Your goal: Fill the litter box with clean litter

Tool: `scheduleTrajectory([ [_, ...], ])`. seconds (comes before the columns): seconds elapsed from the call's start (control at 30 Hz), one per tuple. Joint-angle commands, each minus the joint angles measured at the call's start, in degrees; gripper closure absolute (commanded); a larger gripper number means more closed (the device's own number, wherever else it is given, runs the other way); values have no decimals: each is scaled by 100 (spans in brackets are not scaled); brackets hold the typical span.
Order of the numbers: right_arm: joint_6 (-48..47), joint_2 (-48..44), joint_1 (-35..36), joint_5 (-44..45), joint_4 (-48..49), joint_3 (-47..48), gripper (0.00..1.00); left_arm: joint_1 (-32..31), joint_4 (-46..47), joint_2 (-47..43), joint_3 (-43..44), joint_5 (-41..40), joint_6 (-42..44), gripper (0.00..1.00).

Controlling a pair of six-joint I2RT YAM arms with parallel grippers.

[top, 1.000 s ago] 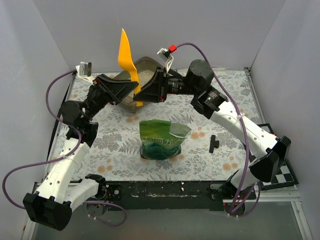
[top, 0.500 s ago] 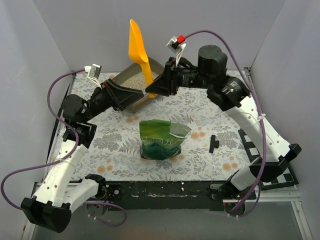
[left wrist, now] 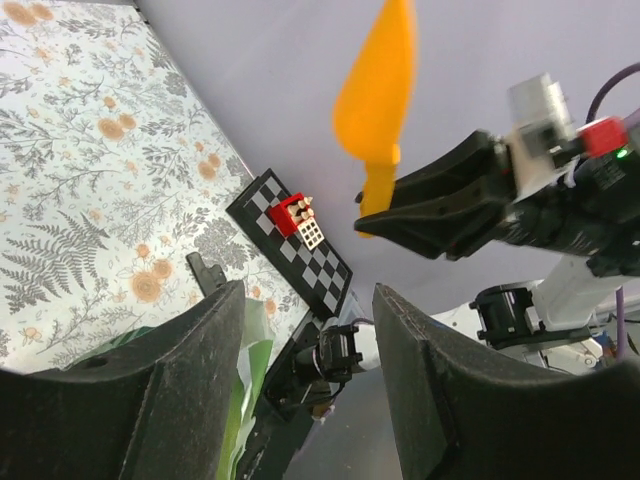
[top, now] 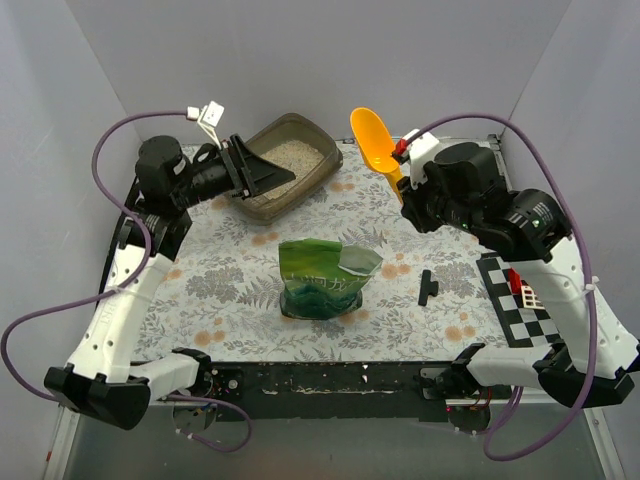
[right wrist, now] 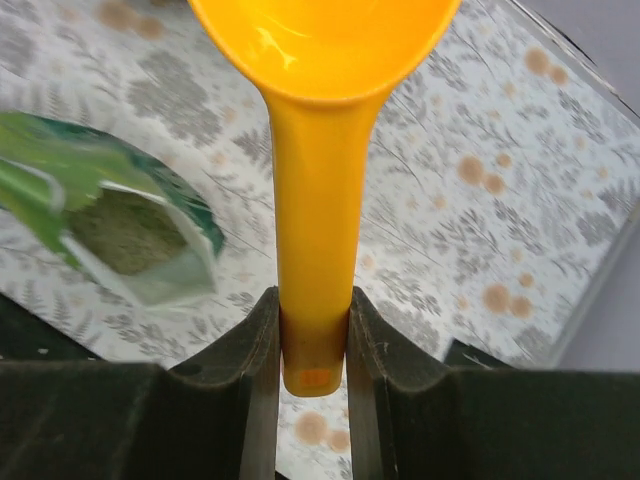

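Litter box [top: 312, 183] sits at 11 o'clock on the table, skewed, by the far edge. Clean litter [top: 295, 152] covers its floor thinly, so the fill looks only partly done. Left gripper [left wrist: 310, 295] hangs high above the table, jaws spread with nothing between them, maybe there to steady the tray. Right gripper [right wrist: 313, 335] is clenched on the handle of the yellow scoop [right wrist: 315, 200], held up at 1 o'clock. Its bowl looks empty, so probably due a refill. Green litter bag [top: 325, 275] stands at centre, mouth open, granules inside. Small black piece [top: 428, 287] lies at the bag's 3 o'clock, and a checkerboard [top: 520, 295] at the 4 o'clock edge. Nothing seems to block the bag mouth.
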Motion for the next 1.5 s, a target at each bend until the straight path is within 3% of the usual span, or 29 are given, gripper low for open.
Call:
scheduleTrajectory([
  [0.0, -561, -200, 9, 1705, -160, -347, 99, -6, -1466, 510, 1111, 39, 788, 46],
  [0.37, -895, -263, 324, 1646, -124, -858, 99, -6, -2258, 1794, 1816, 267, 1386, 47],
  [0.57, -895, 141, 676, 1434, -273, -788, 99, -6, -1925, 1821, 1439, 496, 1404, 45],
  [1.33, -930, 1451, 1538, 1522, -485, 65, 99, -6, -2092, 2295, 1737, 786, 1826, 43],
  [1.4, -948, 1504, 1564, 1531, -485, 144, 99, -6, -2092, 2304, 1711, 813, 1879, 48],
  [1.47, -939, 1556, 1582, 1548, -493, 188, 99, -14, -2118, 2313, 1693, 821, 1940, 60],
])
